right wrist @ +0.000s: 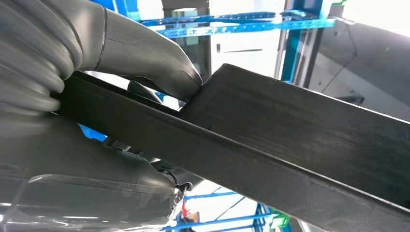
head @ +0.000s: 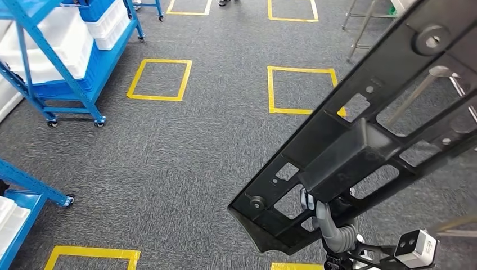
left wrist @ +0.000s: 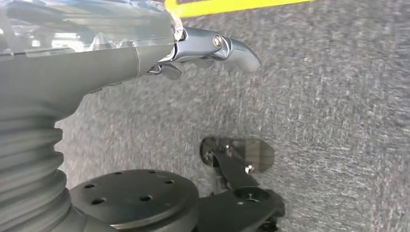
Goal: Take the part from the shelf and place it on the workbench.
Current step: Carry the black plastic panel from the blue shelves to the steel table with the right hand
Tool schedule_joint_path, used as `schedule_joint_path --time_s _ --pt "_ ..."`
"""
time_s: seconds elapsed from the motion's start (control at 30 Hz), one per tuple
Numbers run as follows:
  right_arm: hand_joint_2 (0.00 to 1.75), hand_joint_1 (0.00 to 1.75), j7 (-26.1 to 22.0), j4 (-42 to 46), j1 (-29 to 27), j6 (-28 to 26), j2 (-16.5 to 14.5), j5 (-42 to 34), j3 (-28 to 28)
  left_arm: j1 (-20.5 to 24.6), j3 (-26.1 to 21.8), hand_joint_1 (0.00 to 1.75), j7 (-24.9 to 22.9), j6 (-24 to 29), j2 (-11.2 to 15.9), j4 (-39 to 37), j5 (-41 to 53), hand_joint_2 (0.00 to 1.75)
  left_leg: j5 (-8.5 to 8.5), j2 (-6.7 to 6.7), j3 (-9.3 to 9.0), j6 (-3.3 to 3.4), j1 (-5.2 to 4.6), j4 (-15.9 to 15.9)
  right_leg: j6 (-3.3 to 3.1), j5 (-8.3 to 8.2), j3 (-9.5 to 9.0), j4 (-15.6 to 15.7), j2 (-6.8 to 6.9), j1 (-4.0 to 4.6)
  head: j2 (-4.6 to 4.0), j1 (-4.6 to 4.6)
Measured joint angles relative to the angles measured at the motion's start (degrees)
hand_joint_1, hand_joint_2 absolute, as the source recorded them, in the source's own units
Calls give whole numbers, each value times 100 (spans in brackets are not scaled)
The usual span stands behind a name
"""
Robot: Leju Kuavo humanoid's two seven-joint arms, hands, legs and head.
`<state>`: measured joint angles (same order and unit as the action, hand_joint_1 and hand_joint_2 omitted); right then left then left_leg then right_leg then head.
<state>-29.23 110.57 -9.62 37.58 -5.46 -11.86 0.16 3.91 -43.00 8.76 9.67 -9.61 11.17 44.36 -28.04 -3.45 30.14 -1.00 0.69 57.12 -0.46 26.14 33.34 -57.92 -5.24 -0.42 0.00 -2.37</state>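
Gripping the long black part [right wrist: 300, 145], the right hand [right wrist: 121, 87] had its thick grey thumb pressed onto the upper face where a raised block began, and darker fingers curled under the lower edge. In the head view that hand [head: 329, 216] sat beneath the part [head: 360, 140], near its lower end, so the piece ran up and away from it on a slant toward the upper right corner, carried above the floor. The part was a flat moulded frame with cut-out windows, round bosses and a raised rectangular block at its middle.

The left hand [left wrist: 212, 48] hung over the grey carpet [left wrist: 338, 121], its fingers open with nothing between them.

Below the part lay the carpeted floor [head: 185, 163], marked with yellow taped squares [head: 160, 80]; one square [head: 301, 90] was partly covered by the frame. At the near left stood the corner of a blue shelf on castors [head: 34, 194]. Farther left stood a second blue shelf [head: 67, 62] holding white bins [head: 109, 19], well apart from the part. At the far right, behind the frame, the legs of a metal rack [head: 363, 28] showed.
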Motion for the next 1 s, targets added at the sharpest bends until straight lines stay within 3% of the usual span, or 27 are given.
schedule_joint_path --time_s 0.07,0.13,0.2,0.23,0.27,0.3,0.33,0.37,0.43,0.5,0.57,0.63,0.7,0.73,0.77,0.8,0.83,0.87,0.93,1.0 --pt "175 171 49 -13 8 1 0 4 0 15 -3 0 14 4 -2 0 -17 175 34 98 -1 80 -4 -31 71 -11 37 -10 -43 -21 0 0" --pt "175 171 72 -24 20 3 1 6 -1 25 -8 0 11 8 -8 0 -40 175 79 216 -6 172 -3 -82 113 165 168 -270 150 -20 0 0" --pt "175 171 85 -32 35 3 1 8 -1 20 -17 0 -17 10 -11 0 -45 175 94 342 4 222 -26 -102 137 546 496 -970 399 -24 0 1" --pt "175 171 96 -37 36 3 1 12 -1 14 -23 0 -44 15 -11 0 -43 175 93 409 11 230 -39 -101 151 710 679 -1362 446 -31 0 1" --pt "175 171 107 -43 29 0 1 17 -1 8 -30 0 -75 23 -10 0 -43 175 89 475 15 233 -51 -99 162 788 803 -1633 467 -38 0 1" --pt "175 171 118 -49 18 -6 1 23 -1 7 -37 0 -105 33 -10 0 -45 175 84 541 16 234 -58 -96 167 756 821 -1695 481 -42 0 1" --pt "175 171 126 -53 5 -15 1 28 -1 9 -45 0 -135 46 -11 0 -49 175 77 601 12 230 -61 -92 165 616 710 -1500 504 -42 0 1" --pt "175 171 130 -56 -8 -26 1 31 -1 14 -55 0 -165 62 -12 0 -51 175 64 654 4 220 -63 -83 153 417 490 -1105 564 -38 0 1" --pt "175 171 135 -56 -28 -43 -1 32 0 18 -83 0 -222 97 -14 0 -50 175 27 740 -10 176 -83 -52 103 162 65 -304 813 -2 0 0" --pt "175 171 139 -54 -45 -48 -1 31 1 18 -113 0 -260 120 -14 0 -44 175 -4 819 -16 123 -107 -28 50 137 -57 -24 921 45 0 0" --pt "175 171 142 -50 -67 -47 -1 30 0 25 -132 0 -280 127 -14 0 -40 175 -33 900 -25 68 -106 -21 -2 111 -41 -8 791 44 0 0" --pt "175 171 142 -39 -68 -46 -3 28 0 33 -139 0 -289 128 -14 0 -37 175 -189 755 34 11 -81 162 -67 78 -44 27 677 17 0 -1" --pt "175 171 142 -29 -55 -44 -8 28 4 28 -141 0 -298 129 -14 0 -34 175 -563 491 319 -28 -52 819 -109 59 -42 40 561 6 0 -1" --pt "175 171 142 -28 -53 -44 -9 29 6 22 -141 0 -301 130 -14 0 -34 175 -754 426 521 -40 -46 1252 -117 56 -38 38 498 8 0 -1" --pt "175 171 143 -28 -55 -43 -9 30 7 15 -142 0 -304 130 -14 0 -34 175 -866 400 691 -49 -44 1600 -119 55 -38 37 431 11 0 -1" --pt "175 171 144 -28 -57 -43 -9 30 7 10 -142 0 -306 130 -14 0 -35 175 -866 393 778 -52 -43 1762 -119 55 -42 34 363 12 0 -1" --pt "175 171 144 -28 -58 -43 -9 30 6 8 -143 0 -307 130 -14 0 -35 175 -743 387 754 -49 -41 1677 -117 55 -51 31 294 12 0 -2" --pt "175 171 145 -28 -58 -43 -9 30 6 9 -143 0 -308 130 -14 0 -34 175 -531 359 627 -42 -33 1376 -112 58 -63 26 226 10 0 -2" --pt "175 171 146 -28 -51 -45 -9 27 6 10 -144 0 -307 133 -14 0 -21 175 -121 153 267 -20 -5 534 -80 72 -68 -3 95 13 0 -1" --pt "175 171 156 -28 -41 -49 -9 22 4 21 -144 0 -297 136 -17 0 -2 175 11 -22 81 16 7 95 -13 67 -29 -26 -12 12 0 0"
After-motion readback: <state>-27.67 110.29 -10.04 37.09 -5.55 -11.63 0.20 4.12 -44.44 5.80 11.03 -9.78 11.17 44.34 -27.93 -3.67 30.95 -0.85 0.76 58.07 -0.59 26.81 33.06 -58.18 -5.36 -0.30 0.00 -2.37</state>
